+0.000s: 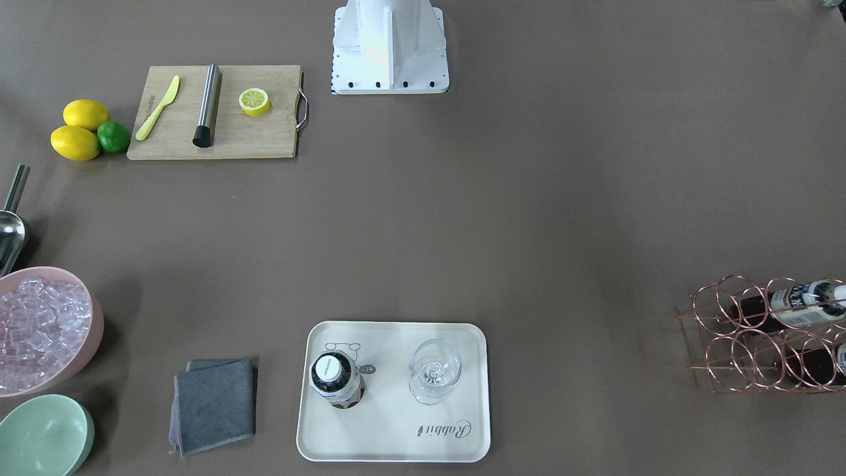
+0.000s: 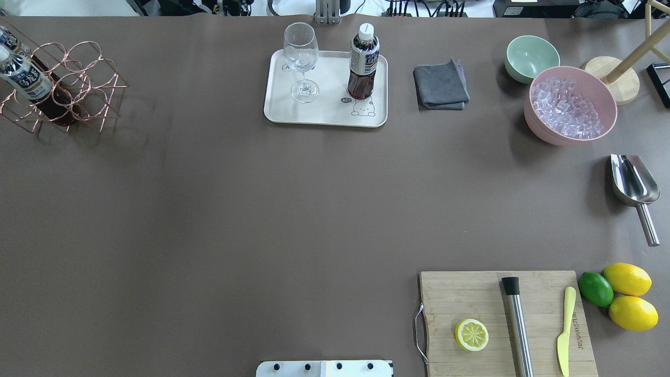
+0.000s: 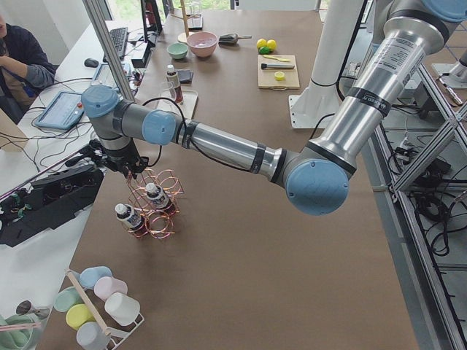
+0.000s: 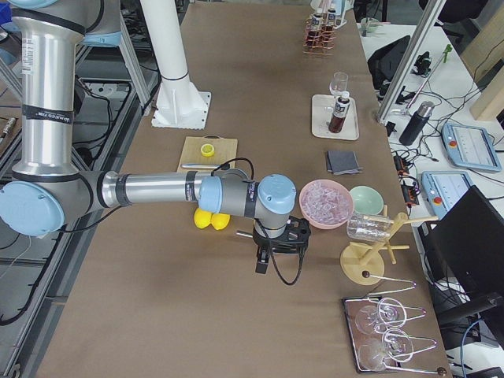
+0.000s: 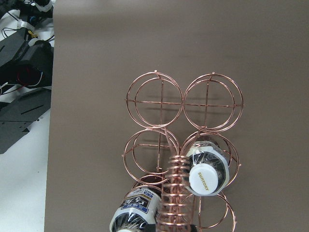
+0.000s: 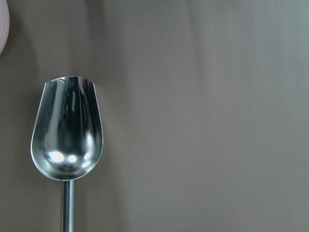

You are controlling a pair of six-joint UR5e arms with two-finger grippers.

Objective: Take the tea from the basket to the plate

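The copper wire basket (image 2: 78,78) stands at the table's far left end and also shows in the front view (image 1: 740,330). It holds two tea bottles (image 2: 23,78) with navy-and-white labels, leaning in its cells. In the left wrist view the basket (image 5: 157,99) lies straight below, with one tea bottle's white cap (image 5: 206,178) beside the coiled handle (image 5: 176,193). The cream plate (image 2: 324,112) carries another brown bottle (image 2: 364,63) and a wine glass (image 2: 302,57). My left gripper (image 3: 130,169) holds the basket handle. My right gripper (image 4: 266,258) hangs over the table's right end. The left is closed on the handle; I cannot tell whether the right is open or shut.
A metal scoop (image 6: 67,130) lies under the right wrist. A pink bowl of ice (image 2: 570,104), a green bowl (image 2: 528,57) and a grey cloth (image 2: 440,85) sit right of the plate. A cutting board (image 2: 539,298) with a lemon half, muddler and knife lies near, with lemons and a lime beside it.
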